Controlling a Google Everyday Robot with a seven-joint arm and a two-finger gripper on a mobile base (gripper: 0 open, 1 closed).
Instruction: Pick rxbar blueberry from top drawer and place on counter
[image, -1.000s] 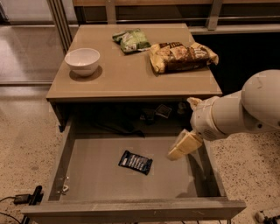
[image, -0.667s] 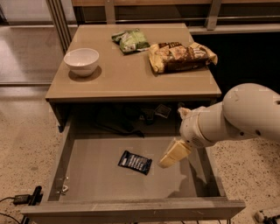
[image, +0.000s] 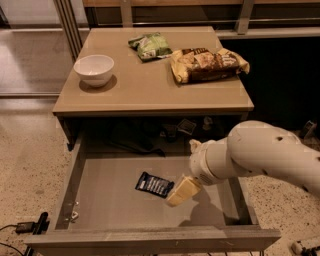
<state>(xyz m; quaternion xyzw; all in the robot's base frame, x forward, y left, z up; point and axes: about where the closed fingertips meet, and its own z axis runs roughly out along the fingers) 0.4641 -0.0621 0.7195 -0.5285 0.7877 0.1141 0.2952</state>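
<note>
- The top drawer stands pulled fully open below the counter, so the way in is clear and the opening step looks done.
- The rxbar blueberry lies flat on the drawer floor, about midway between the drawer's side walls and midway between its front panel and back. It is turned slightly askew to the front panel.
- Nothing has been lifted yet. The bar is not off the drawer floor, so the grasp, the lift out of the drawer and the placing on the counter are all left to do.
- The gripper hangs inside the drawer, over the floor in the drawer's right half, nearer the front panel than the back. The white arm reaches in over the drawer's right wall.
- Within the drawer, the bar lies just to the left of the gripper. Its right end meets the gripper's tip in this view, but I cannot tell whether the two touch or the tip is only above it.
- The gripper is parted. It does not appear to be clamped on the bar.
- My judgement is that this is the final approach to the grasp, roughly a third of the way through the task.
- Above the drawer, the counter carries a white bowl, a green snack bag and a chip bag. Its front strip, right over the drawer, is bare for the bar.
</note>
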